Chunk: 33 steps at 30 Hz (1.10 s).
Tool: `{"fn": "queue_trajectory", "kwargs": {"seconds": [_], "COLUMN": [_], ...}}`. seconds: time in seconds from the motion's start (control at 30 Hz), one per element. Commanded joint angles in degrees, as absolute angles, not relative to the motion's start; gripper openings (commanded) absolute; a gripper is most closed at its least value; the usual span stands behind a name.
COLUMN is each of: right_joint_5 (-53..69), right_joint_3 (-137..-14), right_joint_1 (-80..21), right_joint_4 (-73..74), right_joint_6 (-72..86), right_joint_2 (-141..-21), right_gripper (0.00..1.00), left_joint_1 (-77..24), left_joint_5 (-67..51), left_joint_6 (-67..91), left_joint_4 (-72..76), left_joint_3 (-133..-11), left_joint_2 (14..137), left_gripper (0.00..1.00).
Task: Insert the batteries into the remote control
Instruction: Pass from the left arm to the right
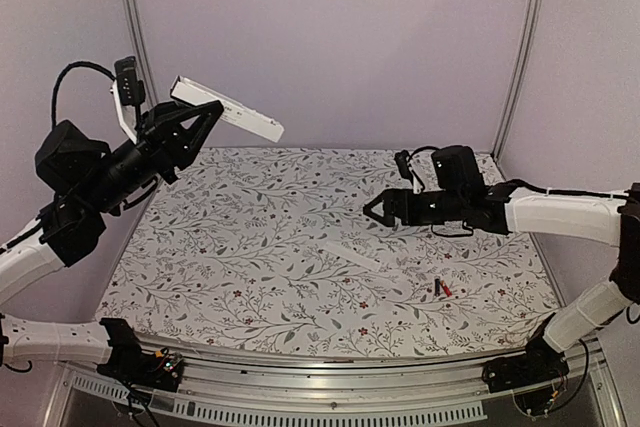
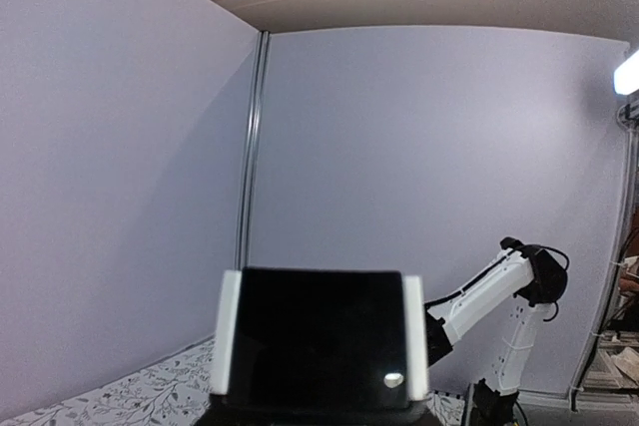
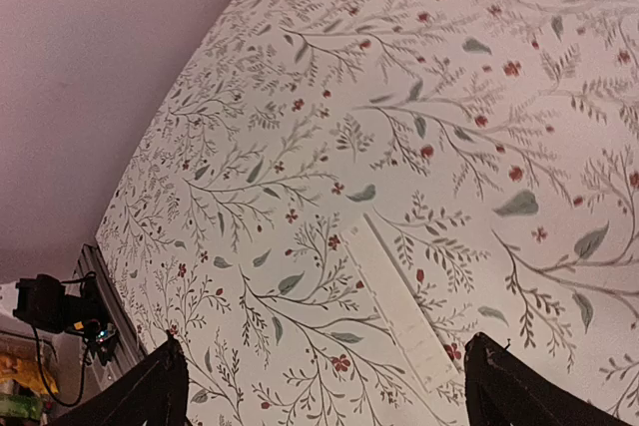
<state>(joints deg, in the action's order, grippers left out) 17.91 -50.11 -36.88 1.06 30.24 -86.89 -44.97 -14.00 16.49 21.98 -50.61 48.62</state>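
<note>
Nearest, along near edge: left arm base (image 1: 135,355) and right arm base (image 1: 515,372), bolted in front of table (image 1: 250,247) with floral covering.

Batteries, two, near right on table: red battery (image 1: 447,289) and dark battery (image 1: 436,288), lying just beside each other, touched by neither hand. Not loaded.

Cover plate (image 1: 350,254), thin white strip: flat on table near centre, left of batteries and apart from them. From right wrist, same cover plate (image 3: 399,301) lying below, between the two fingertips. Judged detached from remote, so compartment presumably open.

Remote control (image 1: 250,120), long white bar: off table, raised high at far left, slanting with right end lower in top view, clamped partway along by left hand (image 1: 212,113). From left wrist, presumably remote control (image 2: 318,341) filling lower middle as dark face between white edges. Compartment not identifiable, contents impossible to tell.

Right hand (image 1: 372,211): spread wide, holding nothing, hovering above table at centre right, farther than batteries and well apart from them. Fingertips (image 3: 160,391) at opposite bottom corners of wrist view, nothing between but table and plate.

Progress, as judged: early to middle. Done: remote lifted and secured, cover apparently off. Left: fetch each battery with free right hand, seat both in compartment, likely refit cover. No battery handled at this moment.
</note>
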Motion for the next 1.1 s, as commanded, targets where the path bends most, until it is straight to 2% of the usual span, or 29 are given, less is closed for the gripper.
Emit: {"fn": "queue_trajectory", "kwargs": {"seconds": [0.0, 0.23, 0.4, 0.6, 0.77, 0.97, 1.07], "right_joint_5": [12.7, 27.8, 27.8, 30.0, 29.9, 29.7, 30.3], "right_joint_3": [-59.0, -65.8, -74.9, -79.1, -80.6, -81.6, -81.6], "right_joint_1": [-44.4, -53.7, -59.7, -62.6, -63.4, -63.5, -63.5], "right_joint_4": [1.2, -3.6, 0.6, 2.4, 2.1, 1.8, 1.5], "right_joint_6": [10.1, -10.0, -14.3, -19.4, -20.4, -19.9, -19.9], "right_joint_2": [-76.7, -72.2, -79.1, -84.5, -86.9, -89.1, -89.2], "right_gripper": [0.99, 0.99, 0.99, 0.96, 0.83, 0.55, 0.46], "left_joint_1": [-44.7, -45.6, -47.2, -47.9, -48.4, -48.6, -48.7], "left_joint_5": [-14.7, -27.7, -33.8, -37.6, -38.3, -37.9, -37.8], "left_joint_6": [11.0, 4.7, 1.7, 0.1, -2.2, -2.8, -2.9], "left_joint_4": [15.8, 19.5, 20.7, 20.8, 20.7, 20.3, 20.1], "left_joint_3": [-51.3, -46.0, -44.2, -43.2, -42.6, -42.6, -42.5], "left_joint_2": [49.8, 49.0, 49.7, 49.7, 49.7, 49.5, 49.7], "left_gripper": [0.0, 0.0, 0.0, 0.0, 0.0, 0.0, 0.0]}}
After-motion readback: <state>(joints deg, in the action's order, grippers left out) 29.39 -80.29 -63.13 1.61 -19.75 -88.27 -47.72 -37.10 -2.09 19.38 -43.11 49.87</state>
